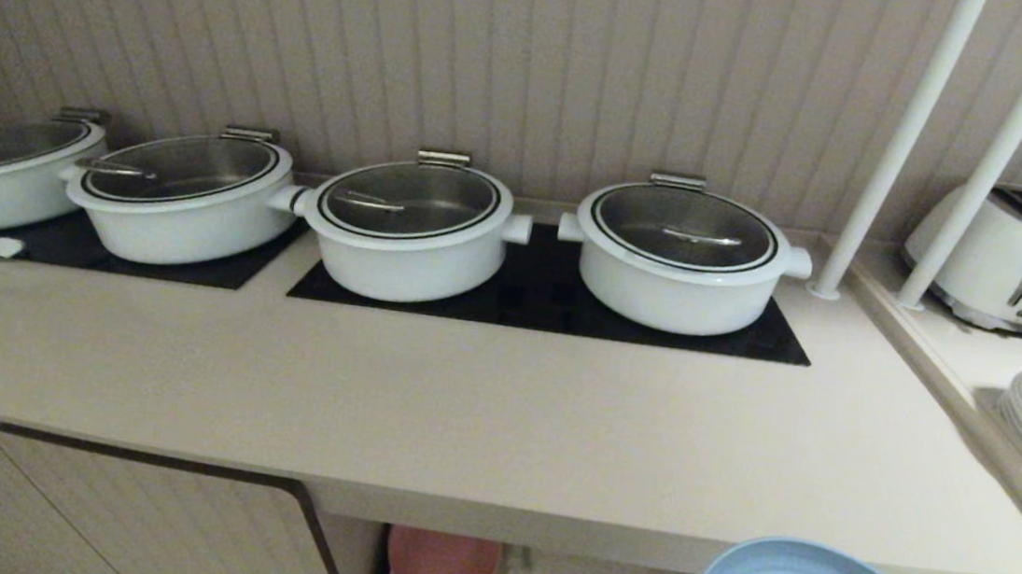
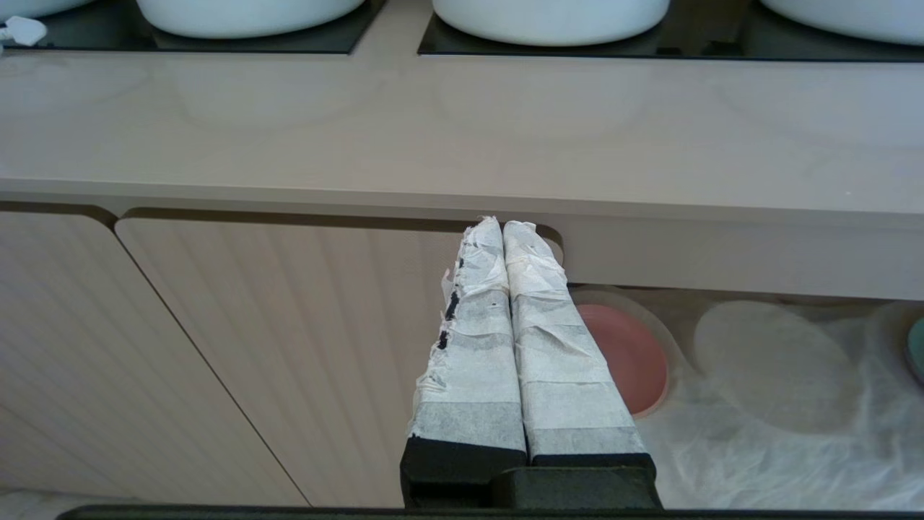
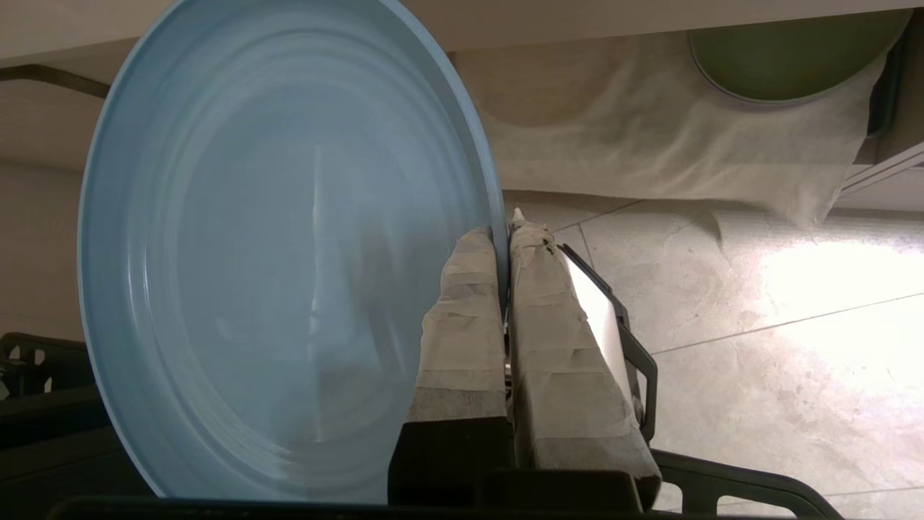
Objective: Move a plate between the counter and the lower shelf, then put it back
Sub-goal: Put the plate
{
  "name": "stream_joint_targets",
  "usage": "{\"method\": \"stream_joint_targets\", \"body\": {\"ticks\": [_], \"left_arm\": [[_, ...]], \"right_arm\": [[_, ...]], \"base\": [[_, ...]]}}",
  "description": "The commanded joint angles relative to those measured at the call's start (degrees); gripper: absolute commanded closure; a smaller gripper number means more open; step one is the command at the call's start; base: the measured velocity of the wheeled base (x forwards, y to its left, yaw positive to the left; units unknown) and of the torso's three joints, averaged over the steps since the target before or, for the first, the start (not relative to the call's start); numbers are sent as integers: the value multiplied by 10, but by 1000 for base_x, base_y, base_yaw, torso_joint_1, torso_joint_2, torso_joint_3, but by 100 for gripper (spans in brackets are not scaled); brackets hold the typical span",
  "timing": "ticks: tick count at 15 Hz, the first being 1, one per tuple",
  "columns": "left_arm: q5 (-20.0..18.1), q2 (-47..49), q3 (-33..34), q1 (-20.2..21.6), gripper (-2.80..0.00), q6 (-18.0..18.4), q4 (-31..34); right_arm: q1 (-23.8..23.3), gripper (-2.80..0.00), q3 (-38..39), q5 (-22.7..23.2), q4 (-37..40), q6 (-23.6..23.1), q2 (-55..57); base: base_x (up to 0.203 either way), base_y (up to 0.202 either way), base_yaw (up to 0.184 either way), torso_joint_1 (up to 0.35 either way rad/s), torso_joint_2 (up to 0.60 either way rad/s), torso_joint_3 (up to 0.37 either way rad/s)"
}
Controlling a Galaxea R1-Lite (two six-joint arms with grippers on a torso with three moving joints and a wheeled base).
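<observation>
Plate rim is clamped between the taped fingers of the right gripper, held in the air in front of the counter and below its front edge, outside the lower shelf. Only its upper part shows from the head camera.

Left gripper hangs before the cabinet door under the counter, fingers pressed together, holding nothing.

Recommended handling for this step, judged from the scene: keep the grip firm, since only a narrow strip of rim is held. Raise the plate clear of the counter's thick edge before moving it inward. Set it down on the bare counter in front of the pots, then release.

Visibility limits: the shelf interior is mostly hidden under the counter. A pink plate and a green plate lie on its white cloth, both partly cut off. Whether the plate is travelling up or down cannot be told.
</observation>
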Motion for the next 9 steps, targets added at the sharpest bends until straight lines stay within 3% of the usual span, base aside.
{"method": "stream_joint_targets", "body": {"ticks": [1,9], "left_arm": [[0,0,0,0,0,0,0],[0,0,0,0,0,0,0]], "right_arm": [[0,0,-1,1,1,2,0],[0,0,-1,1,1,1,3]], "base": [[0,0,0,0,0,0],[0,0,0,0,0,0]]}}
